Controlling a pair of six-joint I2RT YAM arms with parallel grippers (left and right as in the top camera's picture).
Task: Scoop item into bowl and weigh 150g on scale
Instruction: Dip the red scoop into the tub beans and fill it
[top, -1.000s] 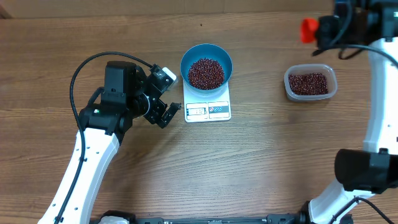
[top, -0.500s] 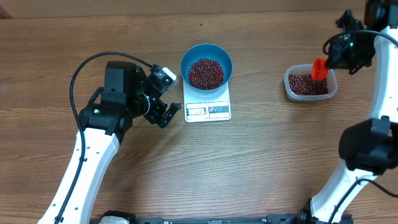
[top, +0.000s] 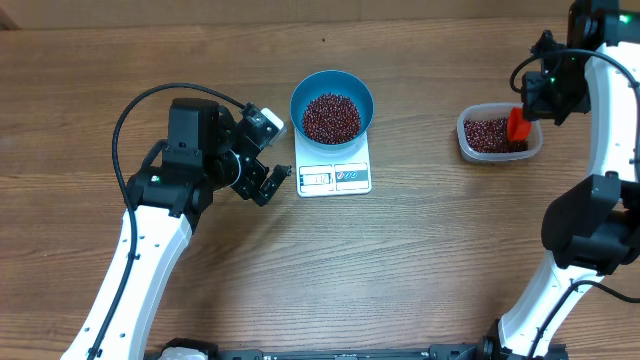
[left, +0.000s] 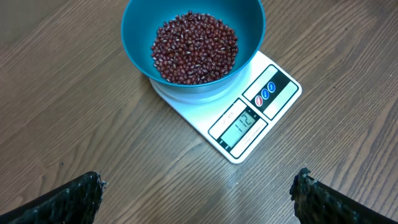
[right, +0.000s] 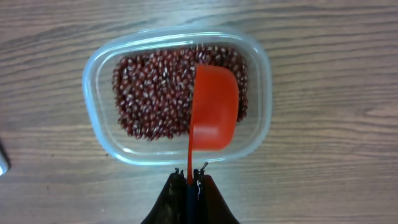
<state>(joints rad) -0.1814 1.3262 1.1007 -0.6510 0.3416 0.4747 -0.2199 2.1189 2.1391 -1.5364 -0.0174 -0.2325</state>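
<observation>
Right tool (right: 189, 177) clenched on small red plastic scoop (right: 214, 109), held over clear plastic tub (right: 262, 74) of red-brown beans (right: 149, 99); left tool (top: 268, 180) released.

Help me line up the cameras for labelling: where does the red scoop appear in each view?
Overhead: the red scoop is at far right, over the right end of the clear tub.
Left wrist: not in it.
Right wrist: centre frame, handle in the shut right gripper, cup over the tub's beans.
Shared landmark: the tub, in overhead and right wrist; the wooden table is in all three.
</observation>
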